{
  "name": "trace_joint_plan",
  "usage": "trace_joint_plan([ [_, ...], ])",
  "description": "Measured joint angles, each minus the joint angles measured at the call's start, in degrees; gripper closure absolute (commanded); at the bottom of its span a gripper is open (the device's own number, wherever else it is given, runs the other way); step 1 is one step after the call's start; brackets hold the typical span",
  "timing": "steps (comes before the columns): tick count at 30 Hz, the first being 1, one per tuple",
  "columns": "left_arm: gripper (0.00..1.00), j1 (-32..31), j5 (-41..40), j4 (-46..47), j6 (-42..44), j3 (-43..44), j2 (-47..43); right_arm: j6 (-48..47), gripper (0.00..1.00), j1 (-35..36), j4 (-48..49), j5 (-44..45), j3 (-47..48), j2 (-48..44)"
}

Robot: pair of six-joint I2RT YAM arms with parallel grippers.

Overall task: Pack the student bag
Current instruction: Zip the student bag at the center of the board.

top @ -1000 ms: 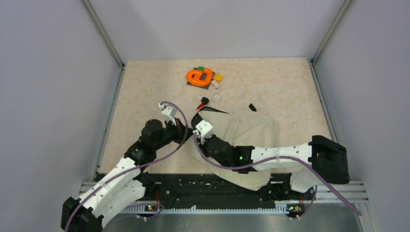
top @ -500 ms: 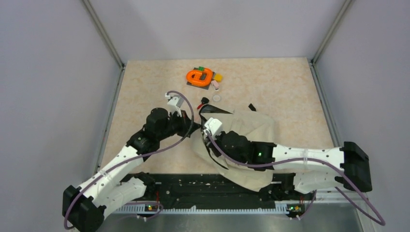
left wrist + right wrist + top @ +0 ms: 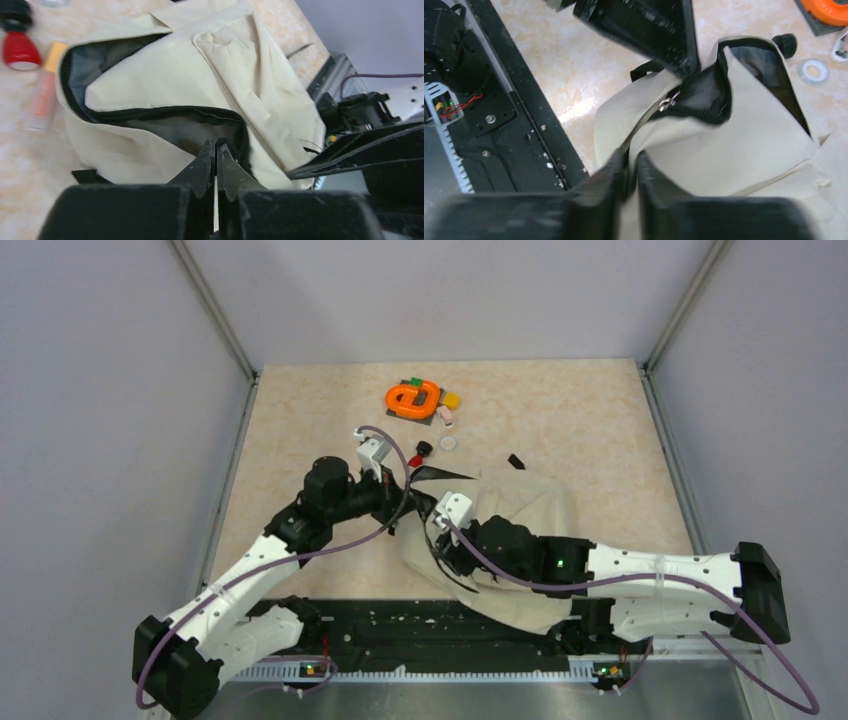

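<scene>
Two pincers grip one student bag [image 3: 530, 505] on the bench [image 3: 300, 420].
The left pincer [image 3: 216, 147] is clamped shut on the zipper rim [image 3: 165, 112]; the right pincer [image 3: 631, 159], just beside it, narrowly pinches cream fabric.

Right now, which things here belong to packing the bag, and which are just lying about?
In the job: student bag; left gripper, shut on its zipper rim; right gripper, pinching its fabric.
Lying loose on the table, possibly for packing later: orange ring-shaped thing, yellow piece, white ring, red-and-black thing, pale tube.
</scene>
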Motion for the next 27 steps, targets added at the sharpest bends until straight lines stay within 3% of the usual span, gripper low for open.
trace_joint_plan([
  [2, 1.0, 0.9, -1.4, 0.3, 1.4, -0.2, -0.9, 0.9, 0.36, 0.7, -1.0, -0.1, 0.0, -0.2],
  [5, 1.0, 2.0, -4.2, 0.3, 2.5, -2.3, -4.0, 1.2, 0.29, 0.6, -1.2, 0.1, 0.2, -0.4],
  [14, 1.0, 2.2, -13.6, -0.1, 0.8, -11.7, -13.0, -2.9, 0.35, -11.9, 6.1, -12.6, 2.6, 2.1],
  [20, 0.99, 2.2, -22.3, -1.2, -2.1, -12.5, -13.9, -6.4, 0.34, -20.0, 10.6, -28.0, 8.3, 11.8],
  [23, 0.94, 2.2, -26.1, -1.5, -3.4, -12.7, -14.8, -8.2, 0.34, -21.7, 11.2, -34.0, 11.5, 17.0],
  [27, 0.94, 2.2, -29.5, -2.3, -4.3, -13.2, -16.9, -10.9, 0.36, -22.4, 9.1, -39.7, 18.0, 24.6],
])
